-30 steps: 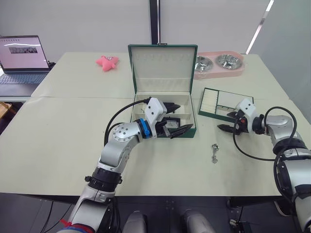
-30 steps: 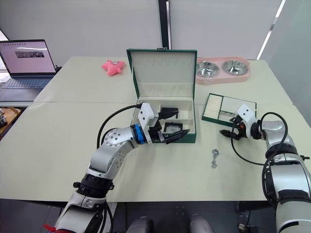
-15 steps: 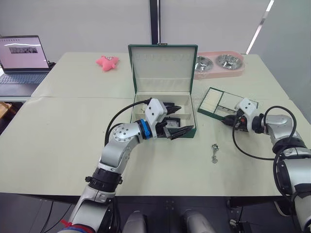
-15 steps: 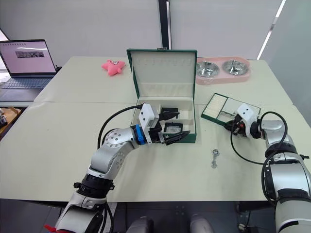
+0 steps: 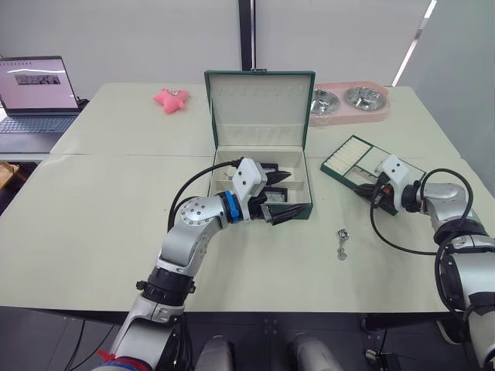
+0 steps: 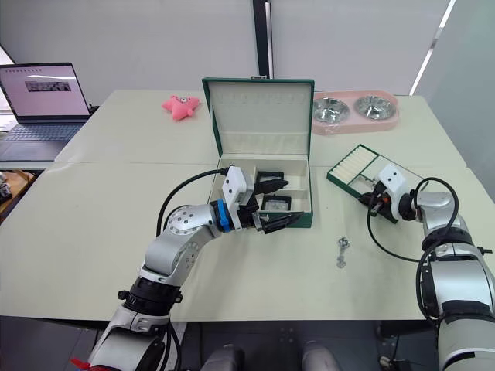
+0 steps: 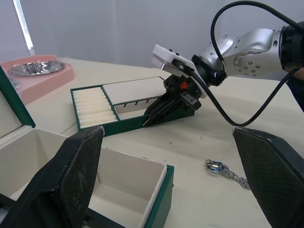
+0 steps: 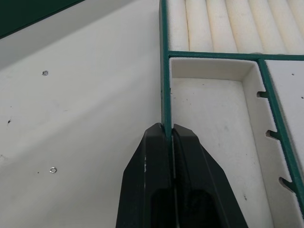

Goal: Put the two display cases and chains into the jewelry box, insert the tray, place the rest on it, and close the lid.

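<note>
Green jewelry box point(image 5: 261, 174) open, display cases point(image 6: 272, 202) inside; tray point(image 5: 361, 161) outside.

Green jewelry box point(image 5: 263, 166) open, lid upright; tray point(image 5: 363, 160) right of it; chain point(image 5: 341, 244), apparently silver, nearer

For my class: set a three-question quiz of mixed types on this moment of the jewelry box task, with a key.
1. True or false: the right gripper is shut on the rim of the tray.
2. Multiple choice: where does the chain lie? A) in the jewelry box B) on the table in front of the box C) in a steel bowl
3. Fill in: the fingers of the left gripper stand ____ over the box.

Key: 1 true; 2 B; 3 open
</note>
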